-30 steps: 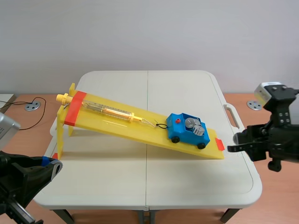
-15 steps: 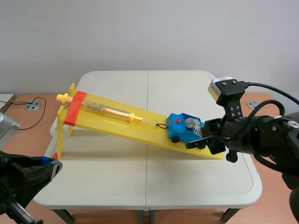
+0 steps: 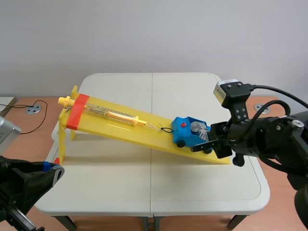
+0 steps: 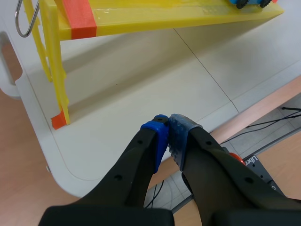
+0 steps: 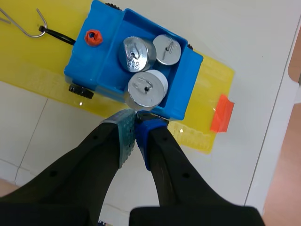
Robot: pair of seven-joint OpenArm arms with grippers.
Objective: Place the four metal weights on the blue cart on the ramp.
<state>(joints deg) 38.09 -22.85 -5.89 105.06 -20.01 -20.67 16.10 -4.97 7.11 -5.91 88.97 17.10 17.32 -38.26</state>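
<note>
- Right wrist view shows my right gripper (image 5: 135, 123) closed, the two pads pressed together with nothing between them.
- Its tips sit right at the near wall of the blue cart (image 5: 106, 61), just under the closest weight; I cannot tell whether they actually touch the cart.
- Three metal weights (image 5: 147, 88) stand upright in the cart's open tray, packed close together. I see only three.
- My left gripper (image 4: 167, 136) is also closed on nothing, pads meeting, hanging low over the near corner of the table, well apart from the cart.
- The cart rests near the low end of the yellow ramp (image 5: 207, 80), with a red knob (image 5: 92, 36) on its front deck.
- A wire hook (image 5: 28, 26) lies on the ramp just uphill of the cart, joined to it by a black loop.
- Higher up the ramp lies a clear spring scale (image 3: 110, 114), reaching to the raised end.
- An orange tab (image 5: 221, 113) marks the ramp's low end beside the cart.
- The ramp's ladder-like support leg (image 4: 59, 70) stands on the white table (image 3: 144, 183).
- A plain pale wall (image 3: 154, 33) rises behind, and a brown desk top shows past the table's edge.
</note>
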